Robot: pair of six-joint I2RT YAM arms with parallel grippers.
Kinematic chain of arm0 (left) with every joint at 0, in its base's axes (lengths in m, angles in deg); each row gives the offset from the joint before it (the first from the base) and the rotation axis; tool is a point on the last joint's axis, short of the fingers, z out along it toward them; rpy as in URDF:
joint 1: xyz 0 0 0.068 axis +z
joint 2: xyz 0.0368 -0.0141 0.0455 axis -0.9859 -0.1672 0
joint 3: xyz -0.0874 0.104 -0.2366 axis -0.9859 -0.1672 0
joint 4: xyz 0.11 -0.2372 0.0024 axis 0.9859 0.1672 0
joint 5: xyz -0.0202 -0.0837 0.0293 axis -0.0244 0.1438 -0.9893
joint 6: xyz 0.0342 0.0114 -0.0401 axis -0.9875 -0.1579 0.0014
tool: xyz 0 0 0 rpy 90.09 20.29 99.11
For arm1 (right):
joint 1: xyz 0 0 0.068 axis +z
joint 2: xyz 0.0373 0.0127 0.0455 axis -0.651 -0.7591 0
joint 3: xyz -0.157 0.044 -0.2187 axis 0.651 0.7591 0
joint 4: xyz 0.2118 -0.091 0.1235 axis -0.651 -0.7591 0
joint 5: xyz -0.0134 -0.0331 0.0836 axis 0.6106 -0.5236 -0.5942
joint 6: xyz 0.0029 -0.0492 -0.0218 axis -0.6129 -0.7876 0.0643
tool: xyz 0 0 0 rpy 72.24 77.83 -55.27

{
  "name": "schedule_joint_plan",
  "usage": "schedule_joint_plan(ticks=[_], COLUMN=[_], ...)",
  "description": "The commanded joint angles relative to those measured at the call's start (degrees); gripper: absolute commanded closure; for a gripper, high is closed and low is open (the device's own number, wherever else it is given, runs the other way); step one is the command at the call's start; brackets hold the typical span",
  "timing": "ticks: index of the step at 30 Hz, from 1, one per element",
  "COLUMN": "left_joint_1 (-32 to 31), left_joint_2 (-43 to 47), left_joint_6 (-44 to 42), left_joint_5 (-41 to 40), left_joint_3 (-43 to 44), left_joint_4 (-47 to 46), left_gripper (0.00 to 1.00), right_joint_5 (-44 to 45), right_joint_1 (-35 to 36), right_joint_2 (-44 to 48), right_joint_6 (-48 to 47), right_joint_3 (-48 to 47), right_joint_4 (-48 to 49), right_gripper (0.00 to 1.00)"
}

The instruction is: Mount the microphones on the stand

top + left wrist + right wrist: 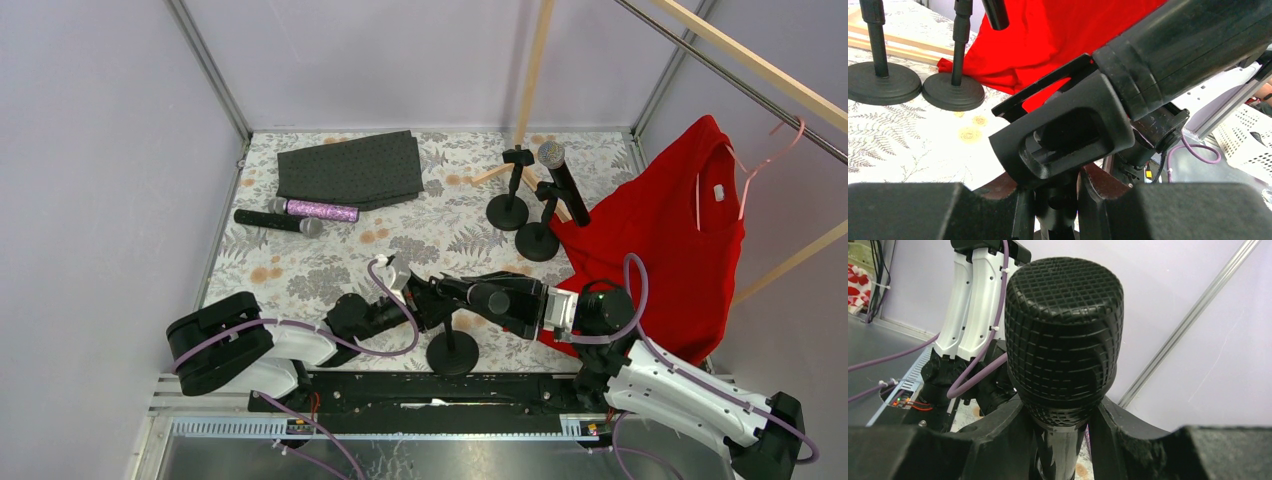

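In the top view my right gripper (pixel 470 294) is shut on a black microphone (pixel 490 297) and holds it slanted, with its tail end at the clip of the near stand (pixel 452 352). The right wrist view shows its mesh head (pixel 1064 335) close above my right gripper (pixel 1063 440). My left gripper (pixel 410 302) is shut on that stand's post just under the clip (pixel 1063 140); the left wrist view shows it (pixel 1060 197) with the microphone body (pixel 1188 45) entering the clip. A black microphone (pixel 275 221) and a purple glitter one (pixel 320 210) lie at the far left. Another microphone (pixel 562 183) sits in a back stand (pixel 538 241).
A second back stand (pixel 508 211) has a bare clip. A dark folded cloth (pixel 350 168) lies at the far left. A red T-shirt (pixel 660 240) hangs on the right, down to the table. Wooden bars (pixel 535 60) and a pink hanger (pixel 770 150) stand at the back right.
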Motion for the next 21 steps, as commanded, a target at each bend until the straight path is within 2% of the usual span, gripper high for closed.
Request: schedule_joint_plan(ticks=[1, 6, 10, 14, 21], left_joint_1=[-0.4, -0.5, -1.2, -1.8, -2.2], left_joint_2=[1.8, 1.7, 2.6, 3.3, 3.8], left_joint_6=[0.4, -1.1, -3.3, -5.2, -5.4], left_joint_5=[2.5, 3.4, 2.8, 2.6, 2.3], left_joint_3=[0.3, 0.7, 1.7, 2.9, 2.6], left_joint_4=[-5.9, -4.4, -0.6, 3.3, 3.1], left_gripper=[1.0, 1.0, 1.0, 1.0, 1.0], right_joint_5=[3.7, 4.1, 4.2, 4.3, 4.2], right_joint_1=[-0.3, -0.4, -0.3, -0.3, 0.2], right_joint_2=[-1.4, -1.3, -1.5, -1.8, -3.2], right_joint_6=[-6.9, -7.9, -9.9, -10.2, -9.2], right_joint_3=[1.5, 2.5, 1.3, 0.9, 0.9], right_joint_4=[-5.2, -6.6, -11.3, -12.2, -11.9], right_gripper=[1.0, 1.0, 1.0, 1.0, 1.0])
